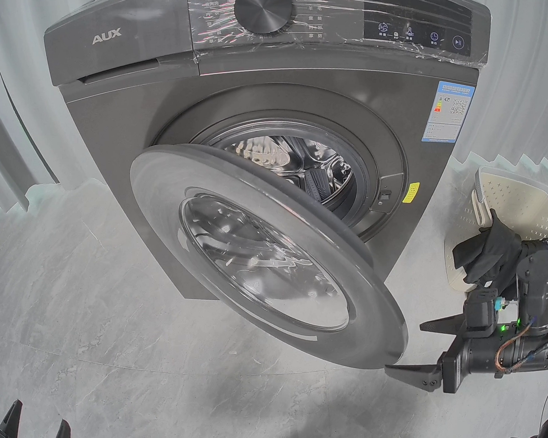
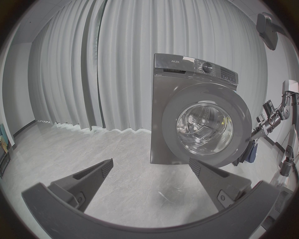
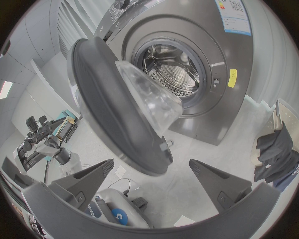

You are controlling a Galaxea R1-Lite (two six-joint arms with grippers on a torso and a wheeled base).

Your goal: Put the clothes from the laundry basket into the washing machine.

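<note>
Now both grippers are empty. The right gripper (image 1: 406, 349) hangs low with its fingers spread wide, just beside the bottom edge of the open door (image 1: 270, 260) of the washing machine (image 1: 130, 115). The left gripper (image 1: 36, 426) is low too, well apart from the machine, and its fingers are spread wide as well.

The laundry basket (image 1: 521, 202) stands on the floor by the machine's right front corner. Dark clothes (image 1: 491, 251) hang over the basket's near rim, just behind the right arm. The drum (image 3: 169, 73) looks bare, so I think the job is only starting.

The step now is to push the door wider open, and the right gripper is the closer one. After that it should turn to the basket and come down over the bunch at the rim. It should pinch a thick fold, not a thin edge, so the cloth does not slip out. Then it should lift high, so the hanging ends come free and the basket does not tip. It has to go around the door's edge without bumping it. It should reach deep into the drum before letting go, so nothing hangs out over the ring.
</note>
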